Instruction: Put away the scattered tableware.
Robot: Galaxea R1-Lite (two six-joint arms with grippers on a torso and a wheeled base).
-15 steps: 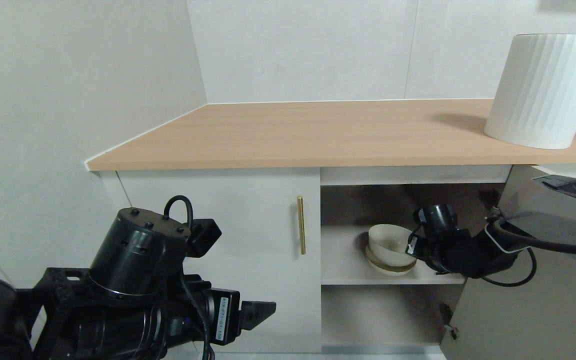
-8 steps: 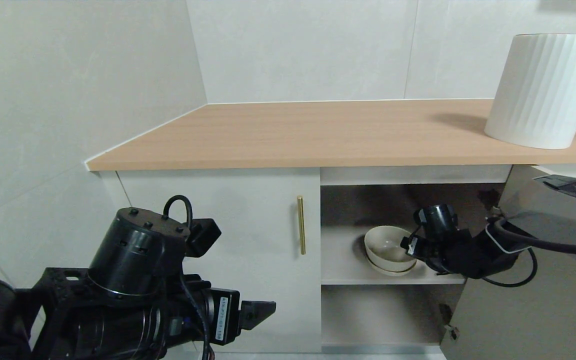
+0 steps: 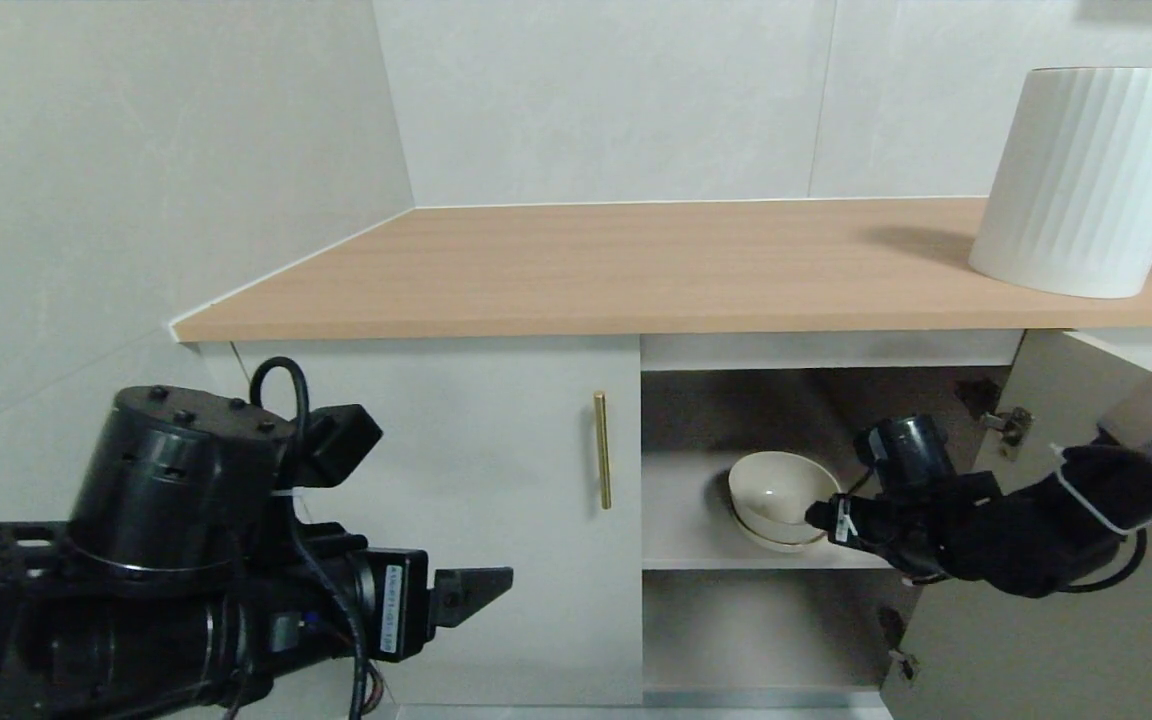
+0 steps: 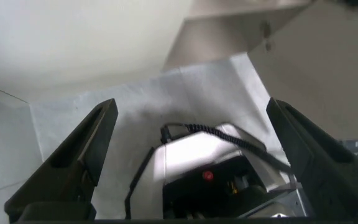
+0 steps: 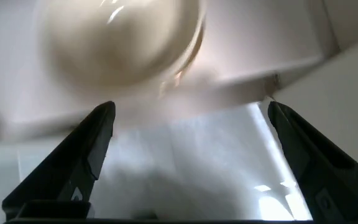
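Backing out now: my right pincer [image 3: 821, 515] has drawn clear of the cream ceramic bowl [image 3: 781, 490], which was tipped a second ago and now sits level. My left arm has risen slightly.

High above both pincers runs the long wooden countertop [image 3: 636, 270]. The grey cupboard door [image 3: 1036, 650] hangs open close beside my right arm, so I judge there is little room on that outer side. The white ribbed cylinder [image 3: 1086, 180] stands on the counter well above, out of the way.

The bowl rests just ahead of the right fingertips, apart from them, on the white middle shelf [image 3: 686, 520]. It sits back from the shelf's front lip and is nested in a shallower dish [image 3: 776, 542], stacked, I'd say, to save space.

The right pincer [image 5: 188, 118] is spread wide and holds nothing. My left pincer [image 4: 191, 118] is also spread and empty, parked low, with the thin brass bar handle [image 3: 602, 450] above and ahead of it.
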